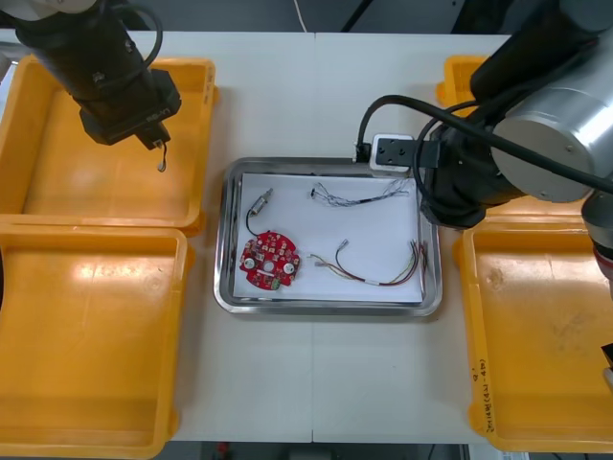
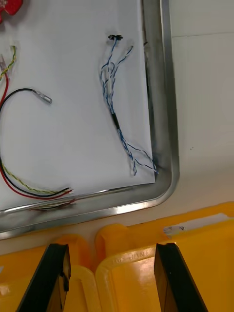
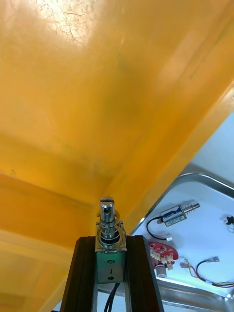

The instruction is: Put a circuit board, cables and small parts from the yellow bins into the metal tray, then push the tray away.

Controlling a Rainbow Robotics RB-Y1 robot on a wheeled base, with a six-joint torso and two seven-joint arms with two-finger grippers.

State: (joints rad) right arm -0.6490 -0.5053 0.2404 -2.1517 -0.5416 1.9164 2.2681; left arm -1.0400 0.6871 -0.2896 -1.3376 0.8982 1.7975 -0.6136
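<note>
The left jaws are squeezing a small metal part [image 3: 109, 226] tight, and they are hanging over the far left yellow bin [image 1: 57, 177]. The right jaws are standing wide open, holding nothing, over the right yellow bins [image 2: 136, 275], just beside the metal tray [image 1: 226, 240]. A red circuit board [image 1: 269, 259] and cables [image 1: 359, 196] are lying in the tray on the tabletop [image 1: 316, 383].

Black left arm [image 1: 91, 57], silver-and-black right arm [image 1: 546, 134] with thick black cables [image 1: 407, 100], flat black end effector fingers [image 2: 171, 278]
</note>
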